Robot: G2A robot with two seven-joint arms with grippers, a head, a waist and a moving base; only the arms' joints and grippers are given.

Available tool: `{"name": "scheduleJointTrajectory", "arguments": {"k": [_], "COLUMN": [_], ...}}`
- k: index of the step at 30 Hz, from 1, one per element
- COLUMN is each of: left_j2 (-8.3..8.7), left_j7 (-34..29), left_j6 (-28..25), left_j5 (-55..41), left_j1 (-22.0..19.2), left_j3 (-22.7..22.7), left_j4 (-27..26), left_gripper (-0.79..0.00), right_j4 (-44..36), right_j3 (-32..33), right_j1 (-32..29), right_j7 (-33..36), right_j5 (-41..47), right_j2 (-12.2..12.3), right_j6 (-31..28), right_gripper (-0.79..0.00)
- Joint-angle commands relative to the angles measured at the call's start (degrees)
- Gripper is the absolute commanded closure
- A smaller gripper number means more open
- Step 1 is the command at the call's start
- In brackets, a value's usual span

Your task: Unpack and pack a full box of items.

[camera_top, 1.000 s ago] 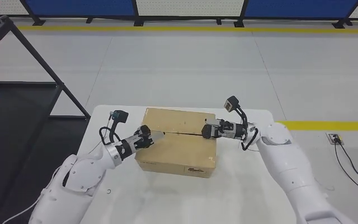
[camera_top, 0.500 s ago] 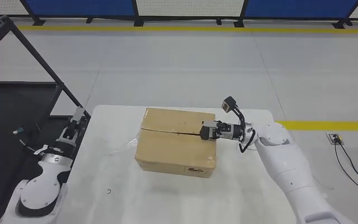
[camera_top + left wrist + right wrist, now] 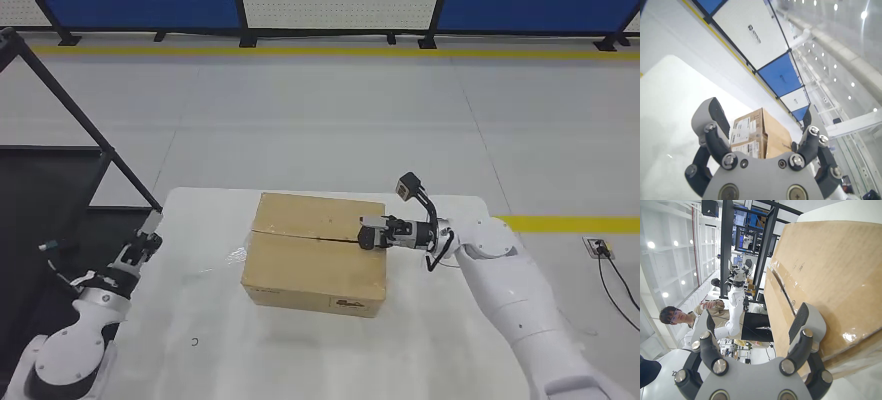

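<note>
At mid-surface, closed cardboard box, contents hidden; right end effector spread wide at its right edge; left end effector spread wide beside left surface edge, well apart

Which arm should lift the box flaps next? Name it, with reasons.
Right. The right end effector, open, is at the box top seam. The left end effector, also open, is by the table left edge, apart from the box.

Both arms are clad in glossy white shells. The left gripper and right gripper are built of grey plates, black links and silver screws.
</note>
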Motion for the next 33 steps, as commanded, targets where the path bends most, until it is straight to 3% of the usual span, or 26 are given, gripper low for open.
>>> {"name": "scheduleJointTrajectory", "arguments": {"k": [1, 6, 9, 11, 17, 22, 28, 33], "left_j2": [-0.10, -0.55, -1.03, -1.02, -1.02, -0.83, -0.36, -0.26], "left_j7": [-2.69, -14.76, -21.03, -20.74, -20.74, -7.22, -0.79, -2.05], "left_j6": [0.14, 1.60, 6.49, 7.73, 7.73, 10.88, 12.44, 8.00], "left_j5": [2.00, -4.46, -12.15, -9.78, -9.78, 11.16, 37.85, 49.31], "left_j1": [-1.77, -8.69, -13.44, -15.20, -15.20, -13.02, -12.50, -13.59], "left_j3": [2.35, 6.70, 8.24, 9.04, 9.04, 12.42, 17.52, 20.69], "left_j4": [2.34, 11.67, 17.00, 18.01, 18.01, 13.54, 12.10, 13.11], "left_gripper": [-0.785, -0.785, -0.785, -0.785, -0.785, -0.785, -0.785, -0.785], "right_j4": [0.00, -2.42, -4.44, -5.52, -7.75, -9.01, -10.30, -10.98], "right_j3": [0.00, 0.12, 0.65, 0.92, 1.30, 1.24, 1.35, 1.39], "right_j1": [0.00, -1.56, -2.75, -3.43, -4.94, -5.58, -6.16, -6.52], "right_j7": [0.00, -2.20, -3.10, -3.39, -4.53, -4.71, -4.59, -4.40], "right_j5": [0.00, -0.65, -1.10, -1.30, -2.22, -2.23, -1.77, -1.85], "right_j2": [0.00, 0.22, 0.64, 0.88, 1.43, 1.63, 1.86, 2.10], "right_j6": [0.00, 1.06, 2.19, 2.82, 4.60, 5.02, 4.33, 4.43], "right_gripper": [-0.785, -0.785, -0.785, -0.785, -0.785, -0.785, -0.785, -0.785]}}
